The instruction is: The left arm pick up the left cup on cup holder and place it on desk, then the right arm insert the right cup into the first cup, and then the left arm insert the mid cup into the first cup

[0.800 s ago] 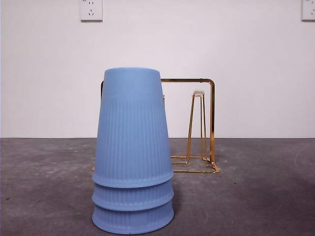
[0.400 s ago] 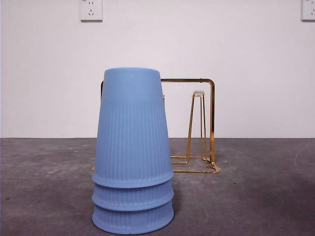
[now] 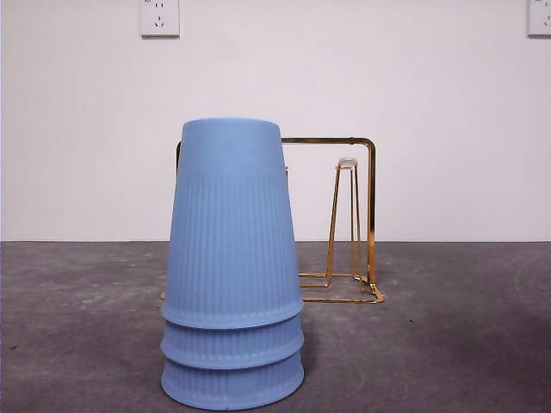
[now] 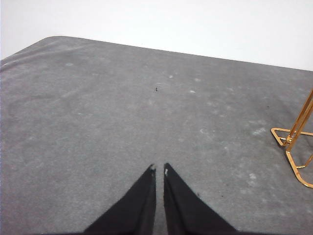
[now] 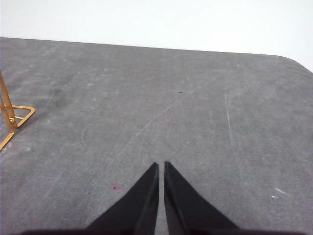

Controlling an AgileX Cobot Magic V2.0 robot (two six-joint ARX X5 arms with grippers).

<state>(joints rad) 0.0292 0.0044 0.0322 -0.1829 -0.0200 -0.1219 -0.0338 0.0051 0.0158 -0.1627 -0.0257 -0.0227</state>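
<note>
Three blue ribbed cups stand upside down, nested in one stack, on the dark grey desk near the front. Behind the stack stands the gold wire cup holder with bare pegs; a corner of its base shows in the left wrist view and in the right wrist view. My left gripper hangs over bare desk, shut and holding nothing. My right gripper is likewise shut over bare desk. Neither arm shows in the front view.
A white wall rises behind the desk, with an outlet at upper left and another at upper right. The desk's far edge and rounded corners show in both wrist views.
</note>
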